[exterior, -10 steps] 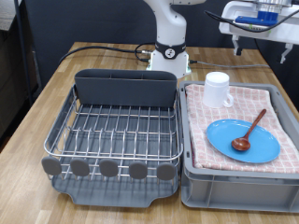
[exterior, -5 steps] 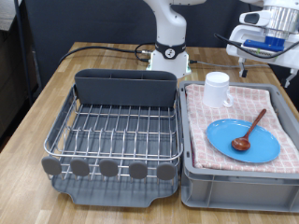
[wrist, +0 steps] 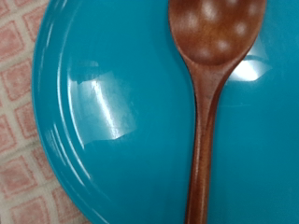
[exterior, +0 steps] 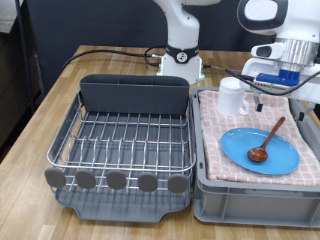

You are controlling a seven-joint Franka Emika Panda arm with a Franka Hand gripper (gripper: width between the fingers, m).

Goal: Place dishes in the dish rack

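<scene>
Your tool (exterior: 283, 88), grip state unclear, hovers over the round light-blue plate (exterior: 236, 148) at right. Centre on the brown wooden spoon (wrist: 207, 112) lying on it; silver wire rack (exterior: 125, 140) is empty.

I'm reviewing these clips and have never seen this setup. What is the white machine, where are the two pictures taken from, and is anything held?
The white machine is a robot arm; its gripper hangs above the grey crate lined with pink checked cloth, holding nothing visible. One camera stands off the arm; the other rides on the hand, looking down at the round light-blue plate and brown wooden spoon lying on it. A small white mug stands beside them. The silver wire dish rack holds no dishes.
</scene>
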